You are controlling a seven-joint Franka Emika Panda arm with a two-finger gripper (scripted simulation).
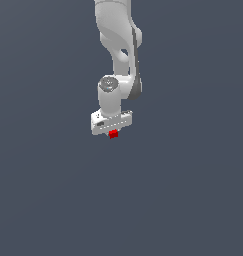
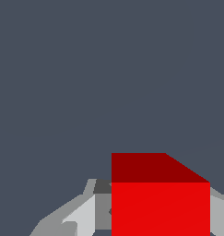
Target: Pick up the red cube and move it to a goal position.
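Hand pointing straight down, clamped on the red cube
Arm hangs vertical; cube sits between the fingers, plain grey space open all around, no edges visible

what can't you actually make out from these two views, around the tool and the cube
- Exterior view: the tool's fingertips are too small to separate, and the white hand body covers part of the red cube.
- Wrist view: the red cube is cut off by the frame edge and blocks the finger contact faces.
- Neither view shows a goal marker.
- The plain grey backdrop gives no sign whether the cube is lifted or resting.
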